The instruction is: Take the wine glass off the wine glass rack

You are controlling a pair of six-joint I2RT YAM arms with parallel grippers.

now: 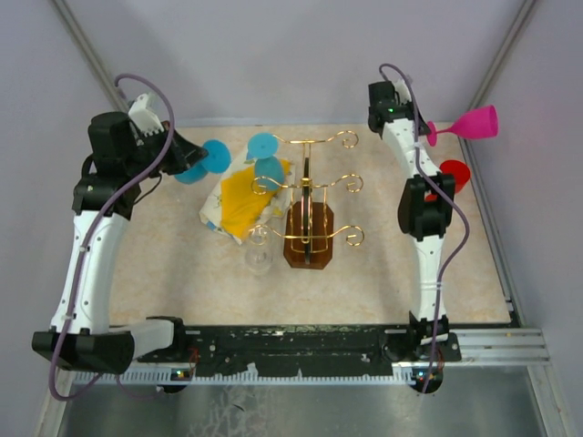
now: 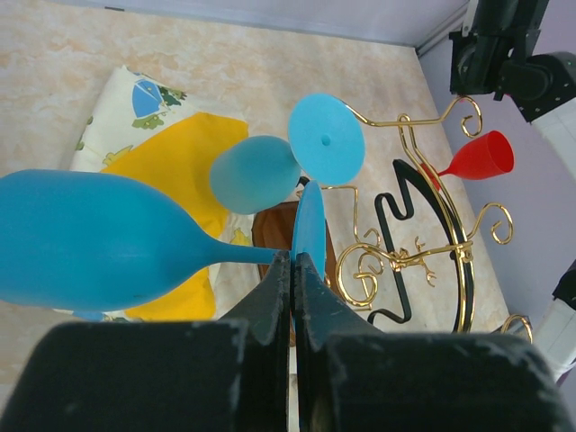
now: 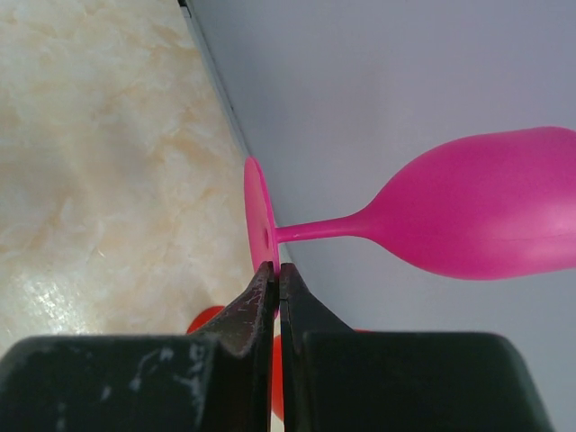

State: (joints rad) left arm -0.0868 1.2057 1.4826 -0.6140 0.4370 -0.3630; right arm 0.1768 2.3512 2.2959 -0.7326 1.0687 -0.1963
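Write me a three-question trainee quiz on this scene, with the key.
1. True or false: the right claw is shut on the foot of the bright pink plastic wine glass.
2. The left claw grips the matte blue wine glass by its: A bowl, B stem, C foot.
3. Fill in: beside the gold wire rack with the dark wooden base lies a yellow-and-white ____.
Key: 1 true; 2 C; 3 cloth.
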